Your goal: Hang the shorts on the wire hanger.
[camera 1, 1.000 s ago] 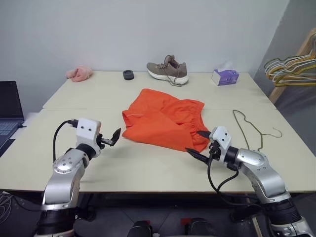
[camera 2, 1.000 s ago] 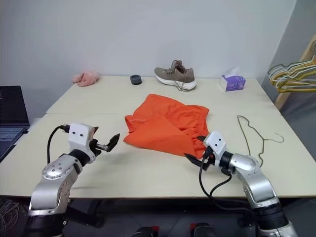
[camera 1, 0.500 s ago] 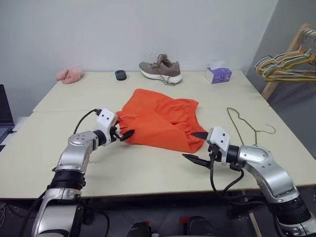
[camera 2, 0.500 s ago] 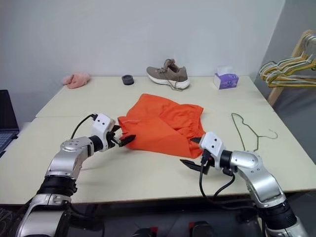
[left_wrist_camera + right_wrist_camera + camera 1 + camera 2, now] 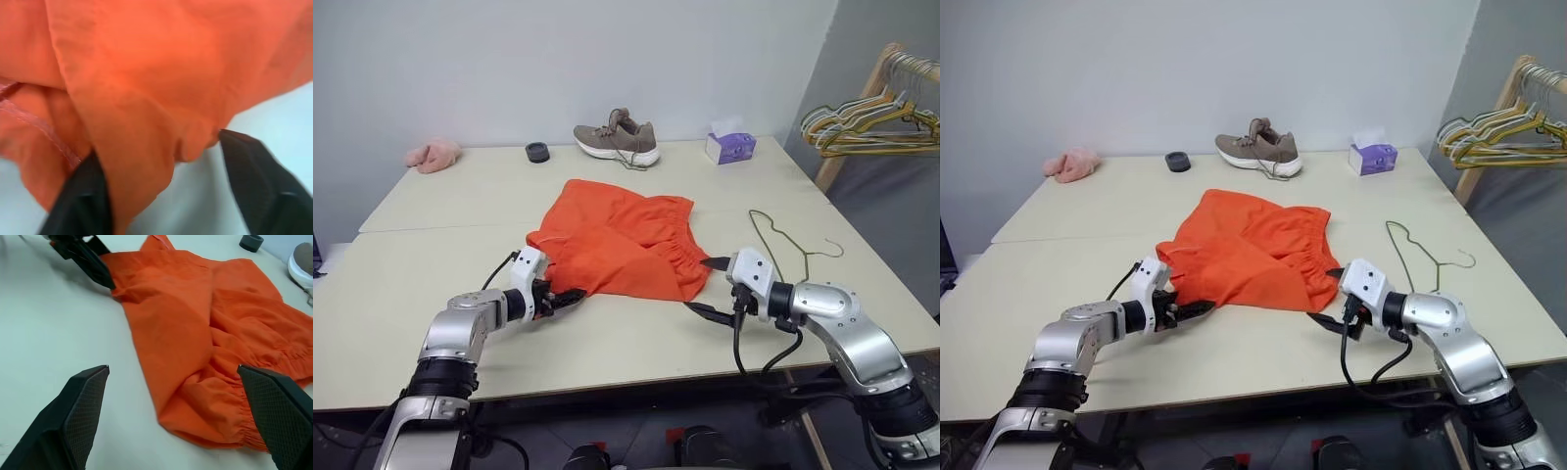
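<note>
With your left hand [image 5: 570, 296] half-closed around the lower-left hem of the shorts [image 5: 619, 241] mid-frame and your right hand [image 5: 705, 287] spread wide by the waistband, you risk pinching one thin layer that slips, well short of the wire hanger [image 5: 788, 250] right of centre.

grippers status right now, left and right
left gripper: jaws apart around an edge of the shorts, grip not confirmed
right gripper: open, empty

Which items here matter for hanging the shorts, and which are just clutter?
Job: shorts; wire hanger; left gripper at the shorts' corner; right gripper, open.
Clutter: shoe; tissue box; pink cloth; black ring; pastel hangers.
</note>
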Robot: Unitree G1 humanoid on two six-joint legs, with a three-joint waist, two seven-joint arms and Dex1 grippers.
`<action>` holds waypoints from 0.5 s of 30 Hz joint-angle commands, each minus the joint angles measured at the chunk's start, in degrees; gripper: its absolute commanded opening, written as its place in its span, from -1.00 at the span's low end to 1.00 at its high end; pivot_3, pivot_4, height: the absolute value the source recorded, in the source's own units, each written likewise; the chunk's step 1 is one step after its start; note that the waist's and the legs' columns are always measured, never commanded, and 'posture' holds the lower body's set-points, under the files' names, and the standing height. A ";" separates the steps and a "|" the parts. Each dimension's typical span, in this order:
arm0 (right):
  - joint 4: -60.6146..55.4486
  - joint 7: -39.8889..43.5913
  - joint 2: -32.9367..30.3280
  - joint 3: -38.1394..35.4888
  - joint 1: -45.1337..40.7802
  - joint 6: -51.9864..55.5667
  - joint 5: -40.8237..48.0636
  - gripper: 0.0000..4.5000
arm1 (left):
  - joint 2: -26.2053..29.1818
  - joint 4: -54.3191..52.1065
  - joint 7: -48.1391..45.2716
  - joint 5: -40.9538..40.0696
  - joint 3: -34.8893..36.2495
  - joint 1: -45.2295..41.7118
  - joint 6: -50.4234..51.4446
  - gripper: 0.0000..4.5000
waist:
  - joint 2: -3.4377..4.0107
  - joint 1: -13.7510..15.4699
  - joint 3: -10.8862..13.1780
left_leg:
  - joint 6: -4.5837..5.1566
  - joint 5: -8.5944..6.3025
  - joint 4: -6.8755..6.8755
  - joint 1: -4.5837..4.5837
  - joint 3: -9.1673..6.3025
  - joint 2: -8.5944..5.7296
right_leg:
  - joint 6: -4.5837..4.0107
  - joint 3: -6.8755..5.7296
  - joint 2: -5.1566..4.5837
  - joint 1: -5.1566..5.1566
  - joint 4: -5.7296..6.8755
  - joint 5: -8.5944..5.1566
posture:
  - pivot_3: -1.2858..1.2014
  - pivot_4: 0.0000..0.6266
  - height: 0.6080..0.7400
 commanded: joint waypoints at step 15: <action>42.93 -10.65 -4.46 19.86 -24.42 -55.57 -39.64 1.00 | 4.28 -21.17 -0.16 -16.27 13.47 12.45 9.80 -0.98 | 0.04 0.16 0.03 | -0.01 0.00 0.00 0.03 0.04 0.00 | -0.06 0.04 -0.02 -0.01 0.05 -0.01 | -0.05 -1.00 1.00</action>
